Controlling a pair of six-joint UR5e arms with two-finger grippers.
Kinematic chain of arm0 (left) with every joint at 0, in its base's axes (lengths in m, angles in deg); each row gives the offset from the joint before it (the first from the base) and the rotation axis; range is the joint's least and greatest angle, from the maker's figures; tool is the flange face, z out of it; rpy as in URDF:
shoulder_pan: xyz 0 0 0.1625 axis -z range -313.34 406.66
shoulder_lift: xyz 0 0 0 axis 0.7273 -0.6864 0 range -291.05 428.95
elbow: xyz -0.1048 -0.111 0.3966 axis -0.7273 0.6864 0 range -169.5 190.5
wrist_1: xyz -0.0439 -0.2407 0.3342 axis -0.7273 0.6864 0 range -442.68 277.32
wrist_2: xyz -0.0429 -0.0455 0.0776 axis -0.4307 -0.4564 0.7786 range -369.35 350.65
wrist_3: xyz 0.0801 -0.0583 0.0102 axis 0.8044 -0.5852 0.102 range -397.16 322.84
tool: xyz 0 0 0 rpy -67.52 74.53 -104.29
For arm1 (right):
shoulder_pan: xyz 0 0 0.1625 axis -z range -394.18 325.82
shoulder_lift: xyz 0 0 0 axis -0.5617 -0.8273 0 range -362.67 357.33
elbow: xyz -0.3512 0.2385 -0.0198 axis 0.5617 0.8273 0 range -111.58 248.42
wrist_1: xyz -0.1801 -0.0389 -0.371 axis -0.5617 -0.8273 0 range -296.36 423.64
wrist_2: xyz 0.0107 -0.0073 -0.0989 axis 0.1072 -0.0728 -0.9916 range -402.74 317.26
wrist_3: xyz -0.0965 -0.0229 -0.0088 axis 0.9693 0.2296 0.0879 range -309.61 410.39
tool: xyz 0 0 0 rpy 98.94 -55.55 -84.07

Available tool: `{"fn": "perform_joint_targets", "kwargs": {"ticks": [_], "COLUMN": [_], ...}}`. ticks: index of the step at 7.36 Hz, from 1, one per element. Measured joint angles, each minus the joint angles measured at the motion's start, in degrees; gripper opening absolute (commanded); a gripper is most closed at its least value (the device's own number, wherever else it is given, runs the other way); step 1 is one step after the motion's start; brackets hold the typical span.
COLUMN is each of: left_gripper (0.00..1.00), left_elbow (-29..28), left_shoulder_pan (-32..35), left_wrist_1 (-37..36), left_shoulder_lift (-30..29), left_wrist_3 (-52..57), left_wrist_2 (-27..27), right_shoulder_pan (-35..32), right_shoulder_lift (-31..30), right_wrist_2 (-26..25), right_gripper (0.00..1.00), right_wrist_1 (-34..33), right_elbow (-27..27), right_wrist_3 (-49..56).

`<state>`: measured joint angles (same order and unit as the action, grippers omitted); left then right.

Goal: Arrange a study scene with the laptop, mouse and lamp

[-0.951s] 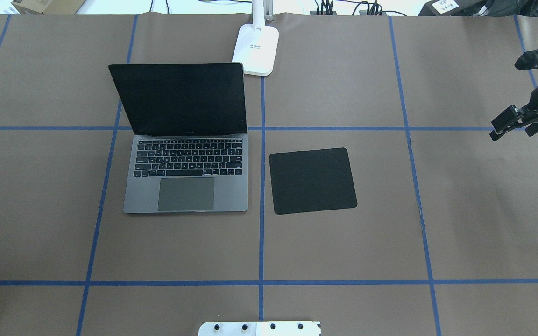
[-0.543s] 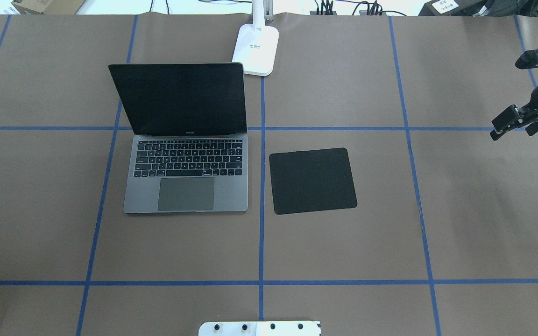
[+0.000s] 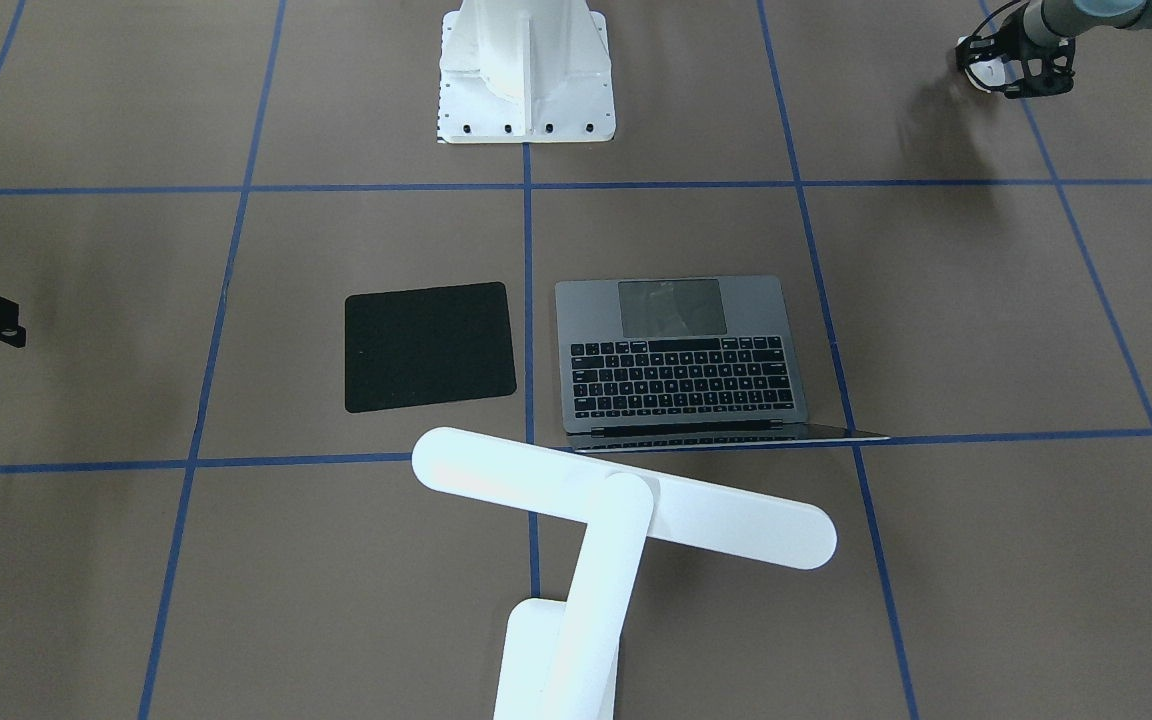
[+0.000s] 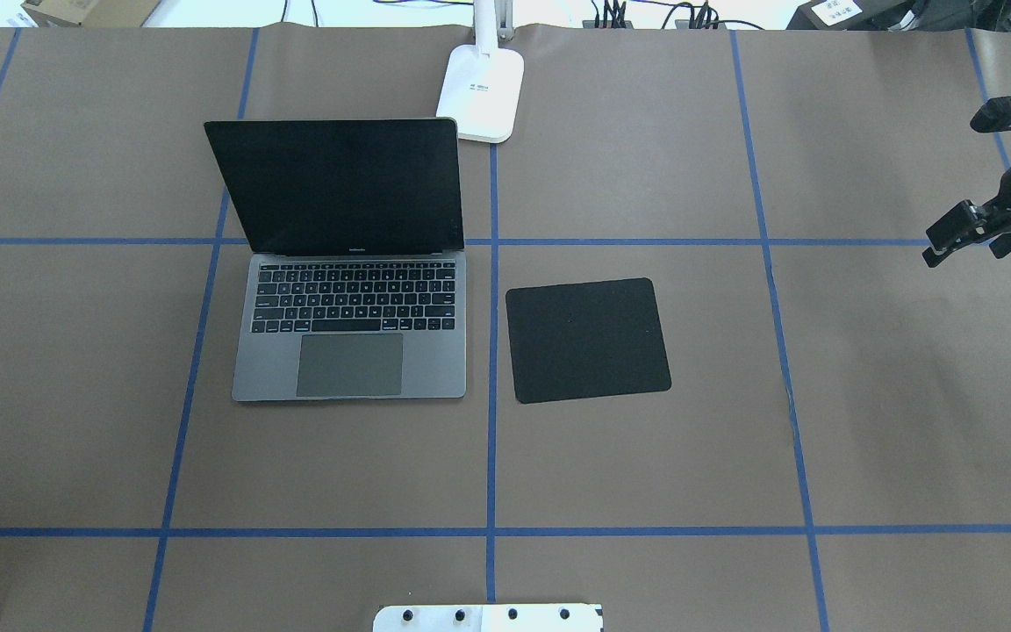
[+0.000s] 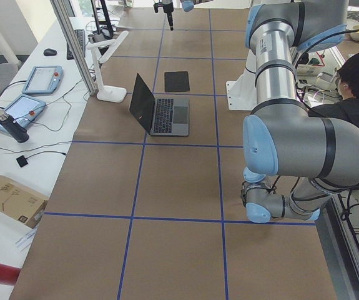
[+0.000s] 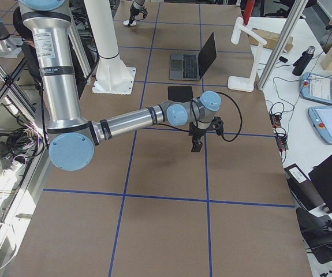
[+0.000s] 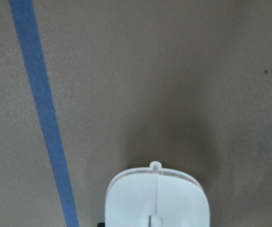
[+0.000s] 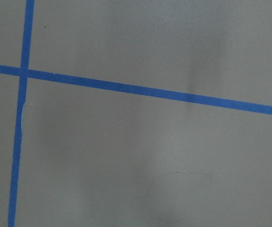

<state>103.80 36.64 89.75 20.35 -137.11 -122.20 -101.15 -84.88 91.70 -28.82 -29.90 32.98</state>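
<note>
**Mouse in left pincer at the near left; laptop and lamp set out**

Surface: brown sheet, marked off in squares by blue tape.

Laptop: left of centre, lid open, screen dark and tilted back, keyboard and trackpad toward the near side. Sits flat.

Mat: black, square, just right of the laptop. The two do not touch; a tape line runs between them. Nothing on it.

Lamp: flat base at the far edge, just beyond the right corner of the laptop's screen. Slanted arm rises from the base. In the front-facing view the long bar head shows large across the lower middle.

Mouse: white, seen at the bottom of the left wrist view, with its shadow on the brown sheet beyond. It is well apart from the laptop and mat, toward the near left corner.

Left pincer: clamped on the mouse, still on the surface.

Right pincer: at the far right, pointing down over bare sheet, well clear of the mat. The fingers are apart.

White bolted stand: near edge, centre.
</note>
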Motion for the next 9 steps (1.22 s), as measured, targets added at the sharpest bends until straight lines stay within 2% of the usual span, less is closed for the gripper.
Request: {"fn": "perform_joint_targets", "kwargs": {"ticks": [3, 5, 6, 9], "left_gripper": [0.53, 0.53, 0.53, 0.53], "left_elbow": [0.3, 3.2, 6.4, 18.9], "left_shoulder_pan": [0.1, 1.1, 2.3, 9.7], "left_wrist_1": [4.2, 6.8, 7.2, 4.7], "left_shoulder_lift": [0.2, 0.5, 0.8, 1.8], "left_wrist_3": [-2.1, -4.6, -6.1, -11.1], "left_wrist_2": [0.1, 0.4, 0.0, -5.6], "right_shoulder_pan": [0.0, 0.0, 0.0, 0.1], "right_shoulder_lift": [-0.2, -0.2, -0.1, -0.1], "right_wrist_2": [0.0, 0.0, 0.0, 0.2], "right_gripper": [0.99, 0.99, 0.99, 0.99], "right_wrist_1": [0.0, 0.0, 0.0, 0.0], "right_elbow": [-0.1, -0.1, 0.0, 0.2], "right_wrist_3": [-0.1, -0.1, 0.0, 0.1]}}
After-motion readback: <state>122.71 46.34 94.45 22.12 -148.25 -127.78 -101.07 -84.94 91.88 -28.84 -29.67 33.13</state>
